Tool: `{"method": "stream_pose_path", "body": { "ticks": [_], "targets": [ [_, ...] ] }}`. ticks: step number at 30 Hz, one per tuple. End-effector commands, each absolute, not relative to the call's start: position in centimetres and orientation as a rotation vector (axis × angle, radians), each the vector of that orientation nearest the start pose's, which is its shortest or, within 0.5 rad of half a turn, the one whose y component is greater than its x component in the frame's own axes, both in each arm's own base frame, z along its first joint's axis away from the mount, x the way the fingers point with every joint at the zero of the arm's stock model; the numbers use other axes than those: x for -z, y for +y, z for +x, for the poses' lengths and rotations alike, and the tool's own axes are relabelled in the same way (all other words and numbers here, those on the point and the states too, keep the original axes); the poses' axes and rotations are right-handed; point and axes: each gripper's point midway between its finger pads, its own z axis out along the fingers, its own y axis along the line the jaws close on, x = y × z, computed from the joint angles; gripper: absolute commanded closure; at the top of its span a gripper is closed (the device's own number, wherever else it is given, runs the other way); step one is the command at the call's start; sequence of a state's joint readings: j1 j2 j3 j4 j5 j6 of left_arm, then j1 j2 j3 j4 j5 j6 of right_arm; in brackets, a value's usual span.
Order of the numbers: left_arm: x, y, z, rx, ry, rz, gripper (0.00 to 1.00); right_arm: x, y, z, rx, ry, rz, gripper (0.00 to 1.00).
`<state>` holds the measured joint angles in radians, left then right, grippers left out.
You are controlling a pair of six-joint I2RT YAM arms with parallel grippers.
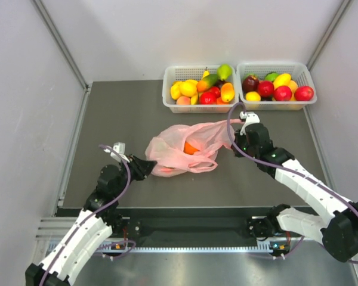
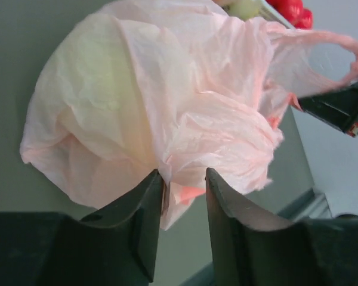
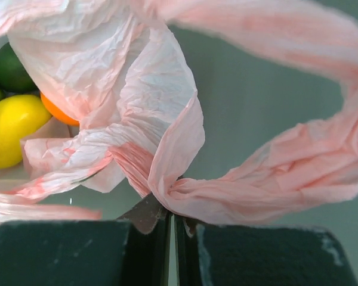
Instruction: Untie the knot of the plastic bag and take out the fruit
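The pink plastic bag (image 1: 173, 146) lies crumpled mid-table, and an orange fruit (image 1: 191, 148) shows at its mouth. My left gripper (image 1: 149, 167) is at the bag's near-left end. In the left wrist view its jaws (image 2: 184, 179) stand apart, with a flap of the bag (image 2: 167, 101) brushing the left finger. A pale green round fruit (image 2: 107, 77) shows through the film. My right gripper (image 1: 235, 142) is shut on a gathered handle strip of the bag (image 3: 250, 190), stretched to the right. An orange (image 3: 56, 110), a yellow (image 3: 12, 128) and a green fruit (image 3: 9, 68) sit under the film edge. I cannot make out the knot.
Two white baskets full of fruit stand at the back, the left basket (image 1: 170, 89) and the right basket (image 1: 307, 74) side by side, just beyond the bag. White walls close the table on the left, right and back.
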<state>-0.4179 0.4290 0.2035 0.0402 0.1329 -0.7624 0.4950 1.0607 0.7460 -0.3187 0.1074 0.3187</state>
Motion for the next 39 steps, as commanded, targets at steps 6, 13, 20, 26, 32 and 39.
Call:
{"method": "stream_pose_path", "body": {
  "ticks": [6,13,20,26,32,39],
  "targets": [
    [-22.0,-14.6,20.7,0.891,1.886,-0.173,0.01,-15.5,14.3,28.4,-0.336,2.173,-0.128,1.00],
    [-26.3,-16.2,25.4,0.707,1.984,0.066,0.01,-16.2,15.0,28.6,-0.365,2.166,-0.170,1.00],
    [-26.3,-23.7,28.8,0.630,2.080,0.488,0.01,-17.1,16.1,29.2,-0.404,2.160,-0.207,1.00],
    [-23.2,-27.0,30.5,0.504,2.126,0.644,0.01,-18.0,17.0,29.5,-0.447,2.154,-0.225,1.00],
    [-18.7,-26.8,32.3,0.266,2.184,0.667,0.01,-18.9,18.1,28.9,-0.525,2.137,-0.273,1.00],
    [-15.6,-25.9,34.3,0.097,2.223,0.628,0.36,-19.5,18.4,28.0,-0.566,2.126,-0.293,1.00]
  ]
}}
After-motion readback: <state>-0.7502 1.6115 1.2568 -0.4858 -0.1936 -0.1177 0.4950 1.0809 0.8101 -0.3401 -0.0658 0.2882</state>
